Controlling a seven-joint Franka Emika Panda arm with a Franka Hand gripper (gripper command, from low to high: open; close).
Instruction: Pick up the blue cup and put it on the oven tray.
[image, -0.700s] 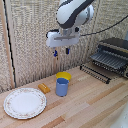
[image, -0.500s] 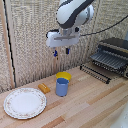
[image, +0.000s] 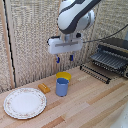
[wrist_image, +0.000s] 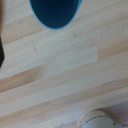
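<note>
Change since earlier frames: gripper (image: 64, 59) hangs a little lower and has shifted sideways; cup, bowl and plate lie as before.
Writing and brands: none readable on cup, oven or arm.
Arm pose: white arm (image: 75, 17) reaching down from the top of the exterior view, wrist pointing straight down, white gripper block level.
Gripper state: two dark blue fingertips (image: 57, 59) spread apart, nothing between them, hovering clear above the cup.
Blue cup (image: 62, 86): upright on the wooden table (image: 95, 107), mouth open upward; just in front of the yellow bowl (image: 64, 76), touching or nearly so — cannot tell which. In the wrist view, only its dark rim and inside (wrist_image: 55, 11) at the picture's edge.
Oven tray (image: 107, 60): dark wire rack jutting from the toaster oven (image: 116, 45) at the exterior view's right, well apart from the cup.
Patterned plate (image: 24, 103): flat on the table toward the exterior view's left.
Small orange block (image: 44, 88): on the table between plate and cup.
Pale rounded object (wrist_image: 100, 120): partly seen in the wrist view, too blurred to name.
</note>
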